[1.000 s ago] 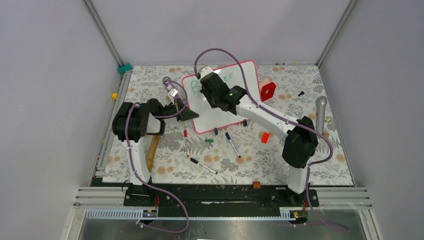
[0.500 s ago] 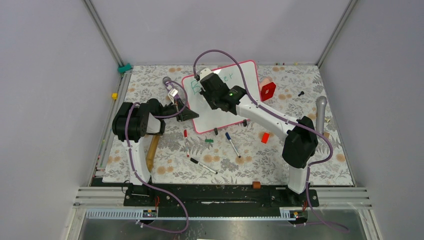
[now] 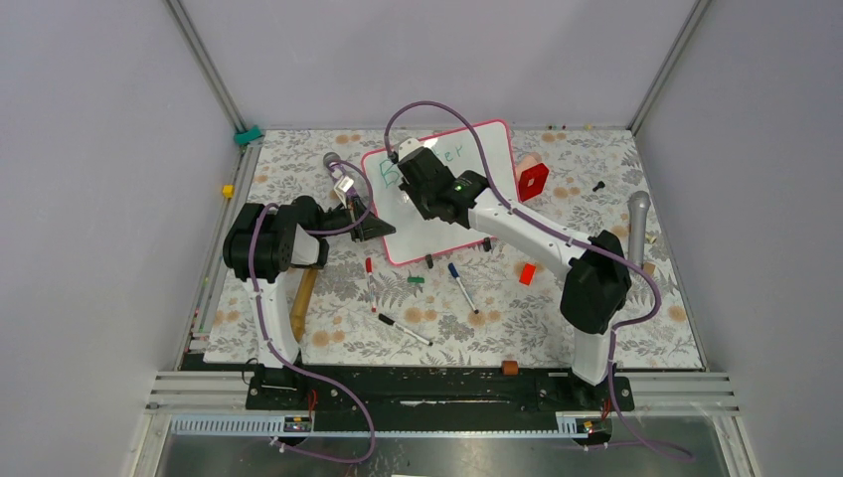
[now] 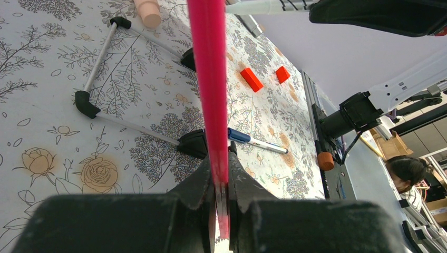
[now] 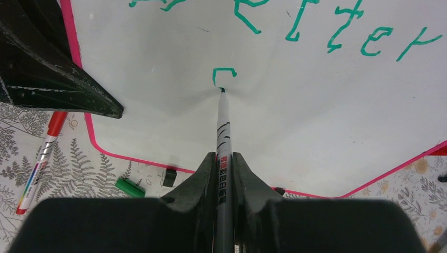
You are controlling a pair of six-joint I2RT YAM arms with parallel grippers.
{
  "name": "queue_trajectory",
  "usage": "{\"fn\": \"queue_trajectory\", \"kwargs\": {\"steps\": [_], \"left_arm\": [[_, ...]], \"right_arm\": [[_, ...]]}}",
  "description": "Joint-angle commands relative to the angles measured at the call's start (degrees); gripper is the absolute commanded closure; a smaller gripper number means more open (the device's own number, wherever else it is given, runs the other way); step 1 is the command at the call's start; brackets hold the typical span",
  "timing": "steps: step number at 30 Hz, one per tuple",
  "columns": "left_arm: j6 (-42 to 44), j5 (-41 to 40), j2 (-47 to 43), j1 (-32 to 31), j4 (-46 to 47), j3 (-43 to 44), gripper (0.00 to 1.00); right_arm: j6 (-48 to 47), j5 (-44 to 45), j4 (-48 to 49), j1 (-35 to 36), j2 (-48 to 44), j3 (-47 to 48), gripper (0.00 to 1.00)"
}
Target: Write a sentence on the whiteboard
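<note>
Now right gripper (image 5: 224,174), jaws clamping the marker (image 5: 223,121), starts the sentence's (image 5: 224,69) second line; left gripper's (image 4: 221,166) jaws pinch the whiteboard (image 5: 316,132); steady strokes likely needed next.

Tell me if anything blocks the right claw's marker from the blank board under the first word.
Nothing visible does. The marker in the right claw has its tip on the whiteboard, at a short stroke below the sentence. The left claw grips the frame at the side, off the writing area.
</note>
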Motion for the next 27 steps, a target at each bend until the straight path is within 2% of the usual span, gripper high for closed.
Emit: {"fn": "queue_trajectory", "kwargs": {"steps": [1,27], "left_arm": [[5.0,8.0,1.6,-1.2,2.5,-0.3,1.0],[5.0,7.9,1.6,-1.2,2.5,-0.2,1.0]], "right_arm": [[-0.3,3.3,-0.5,0.4,1.2,2.4,1.0],[0.1,4.2,1.4,0.4,-0.8,3.9,1.0]]}}
